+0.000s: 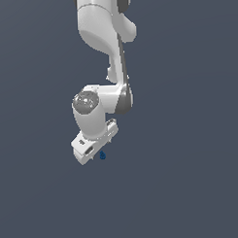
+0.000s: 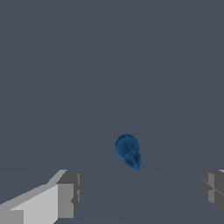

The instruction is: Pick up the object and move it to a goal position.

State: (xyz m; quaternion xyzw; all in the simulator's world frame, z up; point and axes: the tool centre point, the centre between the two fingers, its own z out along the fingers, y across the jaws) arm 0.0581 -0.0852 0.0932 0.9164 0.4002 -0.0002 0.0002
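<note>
Arm: white Franka arm [image 1: 106, 39] descends from the upper edge of the exterior view; the wrist section bends toward that view's left and points downward.
Pincer: white pincer [image 1: 94, 153] at the low end of the arm, tilted, its body slanting down toward the exterior view's left.
Pincer state: spread. In the wrist view, the two grey fingertips [image 2: 68, 192] sit well apart at opposite sides of the frame, with open space between them. Nothing is pinched.
Object: tiny dark blue roundish blob [image 1: 102, 155], far smaller than the pincer.
Object location, exterior view: just beside the lower end of the pincer, on the exterior view's right side of it.
Object location, wrist view: the object [image 2: 128, 151] appears between the two fingertips and beyond them, touching neither.
Object shape: rounded at one end, narrowing toward the other.
Surface: uniform dark grey-blue background [image 1: 191, 186]; contact between object and surface cannot be determined.
</note>
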